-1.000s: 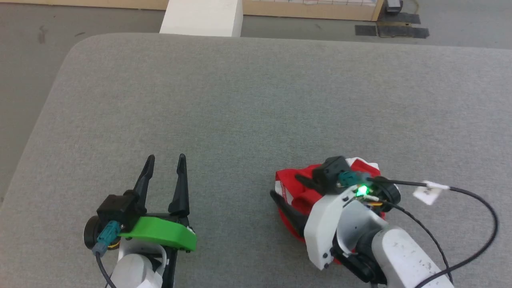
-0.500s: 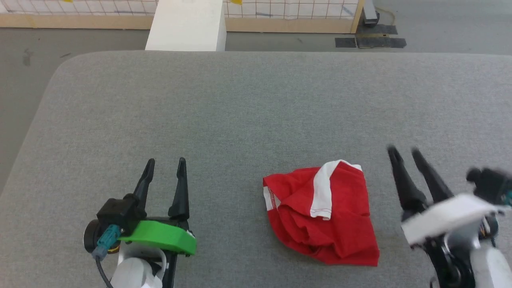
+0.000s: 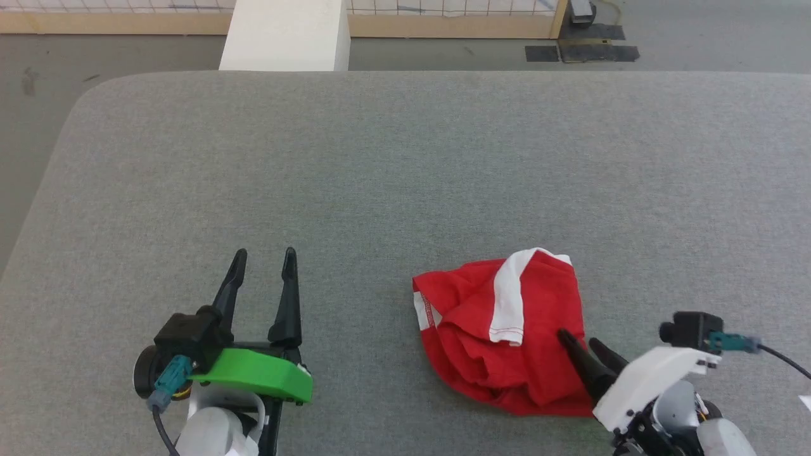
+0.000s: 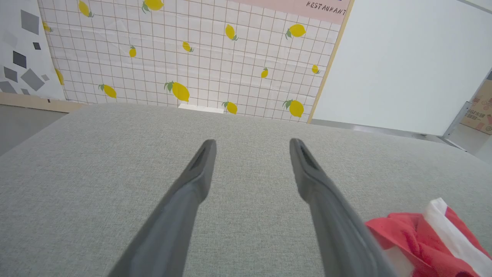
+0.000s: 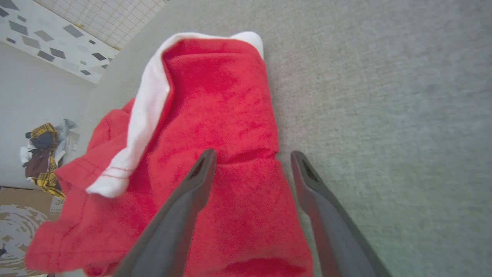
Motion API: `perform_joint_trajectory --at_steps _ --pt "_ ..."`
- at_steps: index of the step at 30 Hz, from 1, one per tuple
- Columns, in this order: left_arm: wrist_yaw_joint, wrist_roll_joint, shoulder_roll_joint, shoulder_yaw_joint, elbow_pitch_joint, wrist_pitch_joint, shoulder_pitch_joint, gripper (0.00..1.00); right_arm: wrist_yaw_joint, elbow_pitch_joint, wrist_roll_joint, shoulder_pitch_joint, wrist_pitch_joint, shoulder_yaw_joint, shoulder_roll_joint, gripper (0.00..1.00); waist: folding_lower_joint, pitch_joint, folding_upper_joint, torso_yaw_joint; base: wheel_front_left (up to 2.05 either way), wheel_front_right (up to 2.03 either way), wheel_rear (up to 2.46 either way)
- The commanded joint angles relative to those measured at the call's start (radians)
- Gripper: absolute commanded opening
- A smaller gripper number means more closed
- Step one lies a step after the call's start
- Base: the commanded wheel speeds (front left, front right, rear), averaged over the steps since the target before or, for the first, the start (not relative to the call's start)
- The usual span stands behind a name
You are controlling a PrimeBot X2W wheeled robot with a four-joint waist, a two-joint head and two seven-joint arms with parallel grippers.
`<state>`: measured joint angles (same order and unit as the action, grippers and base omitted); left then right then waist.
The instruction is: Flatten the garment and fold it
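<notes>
The red garment (image 3: 481,354) lies bunched on the near right part of the grey padded surface (image 3: 405,177). It is so crumpled that its cut cannot be made out. A broad white stripe (image 3: 507,297) runs from its far edge and ends at a stitched hem, and the near half is heaped in soft folds. Small white lettering (image 3: 426,311) sits on its left edge, too small to read.

The right claw (image 3: 576,337) is at the garment's near right corner, its arm cut off by the frame's bottom edge. In the right wrist view the right claw (image 5: 252,153) is spread and holds nothing. One finger is over the red cloth (image 5: 215,107) and the other along its border, over bare grey. Whether either touches cannot be told.

The left claw (image 3: 265,253) is well to the left, parted and empty. In its own wrist view (image 4: 252,142) a finger hides part of the garment (image 4: 423,238) at the lower right. Above a lemon-print wall panel (image 4: 192,57), a pink band reads "RESTAURANT" (image 4: 326,6). A cardboard box (image 4: 478,111) bears red print that is unreadable.
</notes>
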<state>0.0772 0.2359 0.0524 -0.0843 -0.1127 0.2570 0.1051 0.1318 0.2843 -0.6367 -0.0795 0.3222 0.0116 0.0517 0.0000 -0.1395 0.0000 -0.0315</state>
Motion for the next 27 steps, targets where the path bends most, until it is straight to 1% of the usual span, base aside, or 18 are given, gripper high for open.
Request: perform_joint_trajectory --at_steps 1,3,5,6,7,9,12,16,18,21,23,25,27 --pt "-0.005 0.002 -0.002 -0.003 0.003 0.005 0.01 1.0 -0.001 0.028 -0.005 -0.031 0.018 0.006 -0.001 1.0 0.0 -0.004 0.0 0.007 0.0 0.0 0.0" --pt "-0.007 0.004 -0.002 -0.008 0.004 0.005 0.012 1.0 -0.001 0.079 0.002 -0.058 0.053 0.016 -0.001 1.0 0.0 -0.006 0.0 0.015 0.0 0.0 0.0" --pt "-0.007 0.005 -0.002 -0.011 0.002 0.005 0.013 1.0 -0.001 0.119 0.037 -0.082 0.091 0.029 -0.001 1.0 0.0 -0.006 0.0 0.023 0.0 0.0 0.0" --pt "-0.007 0.006 -0.002 -0.012 0.001 0.005 0.013 1.0 -0.001 0.131 0.049 -0.094 0.112 0.039 -0.001 0.94 0.0 -0.006 0.0 0.028 0.0 0.0 0.0" --pt "-0.007 0.007 -0.002 -0.013 0.001 0.005 0.013 1.0 -0.001 0.135 0.053 -0.104 0.126 0.047 -0.001 0.51 0.0 -0.006 0.0 0.031 0.0 0.0 0.0" --pt "-0.01 0.009 -0.002 -0.014 0.001 0.005 0.012 1.0 -0.001 0.131 0.066 -0.123 0.148 0.066 -0.001 0.01 0.0 -0.006 0.0 0.036 0.0 0.0 0.0" --pt "-0.013 0.01 -0.002 -0.012 0.004 0.005 0.009 1.0 -0.001 0.09 0.131 -0.148 0.166 0.087 -0.001 0.0 0.0 -0.006 0.0 0.039 0.0 0.0 0.0" --pt "-0.019 0.01 -0.002 -0.004 0.01 0.005 0.006 1.0 -0.001 -0.017 0.305 -0.183 0.2 0.127 0.001 0.0 0.0 -0.013 0.0 0.027 0.0 0.0 0.0" --pt "-0.023 0.01 -0.002 0.0 0.016 0.005 0.005 1.0 -0.001 -0.086 0.386 -0.207 0.23 0.18 0.028 0.0 0.0 -0.02 0.0 0.012 0.0 0.0 0.0" --pt "-0.026 0.007 -0.002 0.006 0.026 0.005 0.007 1.0 -0.001 -0.182 0.464 -0.259 0.276 0.286 0.113 0.0 0.0 -0.033 0.0 -0.022 0.0 0.0 0.0" --pt "-0.026 0.004 -0.002 0.011 0.032 0.005 0.012 1.0 -0.001 -0.217 0.484 -0.298 0.299 0.345 0.178 0.0 0.0 -0.045 0.0 -0.051 0.0 0.0 0.0" --pt "-0.023 -0.002 -0.002 0.017 0.039 0.005 0.021 1.0 -0.001 -0.233 0.483 -0.334 0.313 0.377 0.236 0.0 0.0 -0.06 0.0 -0.085 0.0 0.0 0.0" --pt "-0.022 -0.01 -0.002 0.017 0.049 0.005 0.033 1.0 -0.001 -0.225 0.474 -0.367 0.317 0.384 0.285 0.0 0.0 -0.077 0.0 -0.12 0.0 0.0 0.0"
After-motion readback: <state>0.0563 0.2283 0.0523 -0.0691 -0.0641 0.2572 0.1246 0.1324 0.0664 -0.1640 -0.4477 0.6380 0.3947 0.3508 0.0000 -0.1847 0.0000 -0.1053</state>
